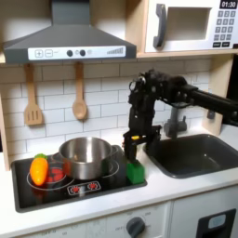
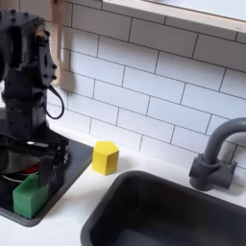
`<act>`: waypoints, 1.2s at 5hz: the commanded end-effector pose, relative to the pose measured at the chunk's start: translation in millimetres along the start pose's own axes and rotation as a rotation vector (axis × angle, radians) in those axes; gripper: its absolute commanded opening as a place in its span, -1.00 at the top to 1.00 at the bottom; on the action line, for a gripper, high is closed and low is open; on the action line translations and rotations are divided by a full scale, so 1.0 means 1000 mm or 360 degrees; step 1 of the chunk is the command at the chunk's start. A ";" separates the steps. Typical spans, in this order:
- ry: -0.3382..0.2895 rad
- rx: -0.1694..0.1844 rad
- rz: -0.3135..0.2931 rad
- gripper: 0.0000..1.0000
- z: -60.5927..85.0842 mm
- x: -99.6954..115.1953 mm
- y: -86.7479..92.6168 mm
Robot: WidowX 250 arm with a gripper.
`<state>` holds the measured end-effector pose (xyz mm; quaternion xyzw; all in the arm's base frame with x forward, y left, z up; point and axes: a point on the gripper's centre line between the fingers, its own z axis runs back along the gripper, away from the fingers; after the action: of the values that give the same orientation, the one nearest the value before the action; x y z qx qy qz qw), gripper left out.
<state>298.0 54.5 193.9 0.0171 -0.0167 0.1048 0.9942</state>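
**Jaws poised over a green block at the stovetop's corner**

Green block [image 1: 136,172] sits at the front right corner of the black stovetop [image 1: 28,191], on the toy kitchen's surface [image 1: 177,186]. It is a small, chunky cube-like piece, bright green, with flat faces and softly rounded edges; in the second exterior view [image 2: 29,197] its top face looks slightly lighter than its sides. It rests flat on the stovetop, upright rather than tipped.

The black arm's jaws [image 1: 132,149] hang straight down just above the block, pointing at it. They stand wide open and hold nothing; whether the tips touch the block's top I cannot tell.

In the first exterior view, a steel pot [image 1: 86,156] stands in the middle of the stovetop, just beside the block on the first exterior view's left. An orange, carrot-like toy [image 1: 38,169] lies near the stovetop's left edge, beside a red burner marking.

A yellow block [image 2: 105,157] stands on the surface between the stovetop's right edge and the dark sink [image 2: 163,216], close to the tiled back wall. A grey faucet [image 2: 213,154] rises at the sink's back edge. Two wooden utensils [image 1: 79,98] hang on the wall above the stovetop.
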 end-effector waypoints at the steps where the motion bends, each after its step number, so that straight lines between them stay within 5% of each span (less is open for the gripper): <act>1: 0.0052 0.0025 -0.0006 -1.00 -0.015 0.008 -0.003; 6: 0.0125 0.0027 -0.0017 -1.00 -0.049 0.012 -0.001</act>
<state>311.6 54.7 145.6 0.0238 0.0220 0.0920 0.9952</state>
